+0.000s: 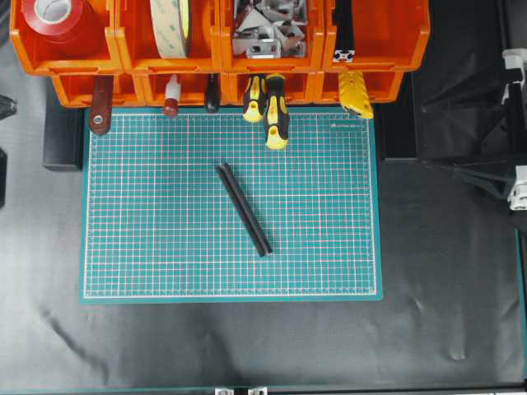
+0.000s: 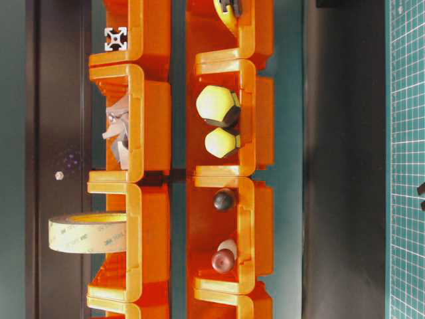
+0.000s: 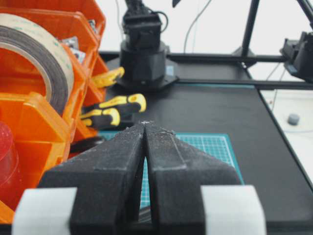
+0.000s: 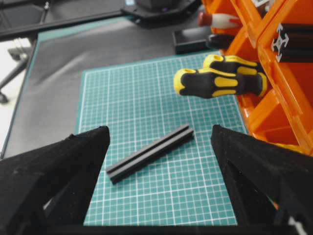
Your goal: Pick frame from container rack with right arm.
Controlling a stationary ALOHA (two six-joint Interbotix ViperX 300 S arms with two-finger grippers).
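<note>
While the right pincer (image 4: 159,147) gapes empty beside the mat, one frame (image 4: 149,153) lies below on it.

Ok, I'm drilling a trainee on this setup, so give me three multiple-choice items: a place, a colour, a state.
1. Where does the loose frame lie? A on the green mat; B in a bin; C under the rack.
2. The container rack is: A blue; B orange; C grey.
3. The right tool is: A shut on a screwdriver; B shut, empty; C open, empty.
Key: 1 A, it lies diagonally on the mat; 2 B, every bin is orange; 3 C, its fingers stand apart with nothing between.
</note>
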